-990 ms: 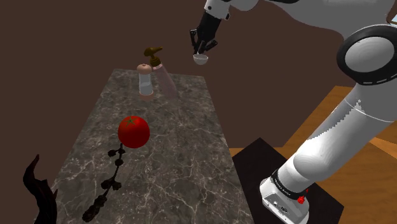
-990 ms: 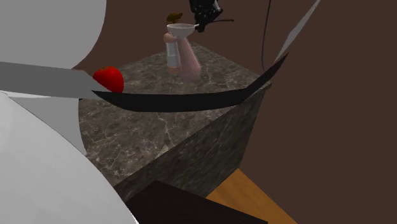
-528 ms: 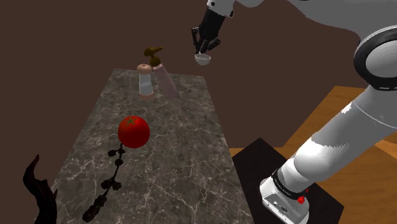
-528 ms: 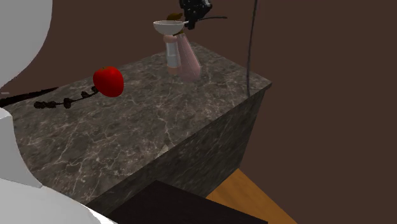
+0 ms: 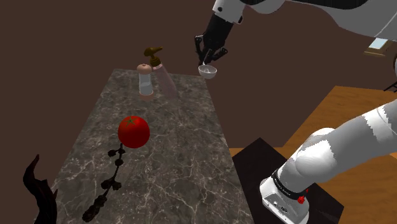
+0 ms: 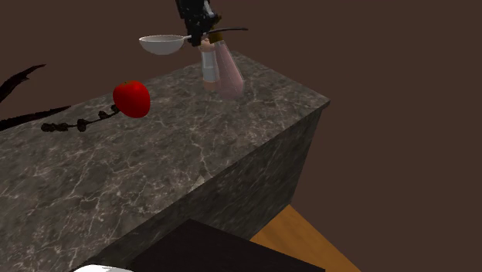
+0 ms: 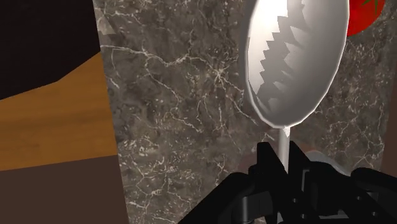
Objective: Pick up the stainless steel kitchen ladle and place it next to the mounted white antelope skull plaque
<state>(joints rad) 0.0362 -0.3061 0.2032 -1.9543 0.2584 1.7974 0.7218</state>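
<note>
A shiny grey ladle (image 5: pixel 207 70) hangs in the air above the far end of the dark marble counter (image 5: pixel 172 165). My gripper (image 5: pixel 207 58) is shut on its thin handle. In the second exterior view the ladle's bowl (image 6: pixel 162 43) sticks out level from the gripper (image 6: pixel 197 29), above the counter (image 6: pixel 232 147). The wrist view looks into the bowl (image 7: pixel 296 60), with the handle clasped between the fingers of the gripper (image 7: pixel 280 175). A dark curved horn shape (image 5: pixel 37 191) rises at the counter's near corner, on the shoulder view's left; whether it belongs to the skull plaque I cannot tell.
A red tomato-like ball (image 5: pixel 133 132) on a black beaded stem (image 5: pixel 108 181) lies mid-counter. A pale shaker (image 5: pixel 146 81) and a leaning pink bottle (image 5: pixel 167 81) stand at the far end, just below the ladle. Wooden floor (image 5: pixel 331 114) lies beyond the counter's right edge.
The gripper has carried the ladle a little to the shoulder view's right and slightly lower. The arm's white links have swung out of the second exterior view.
</note>
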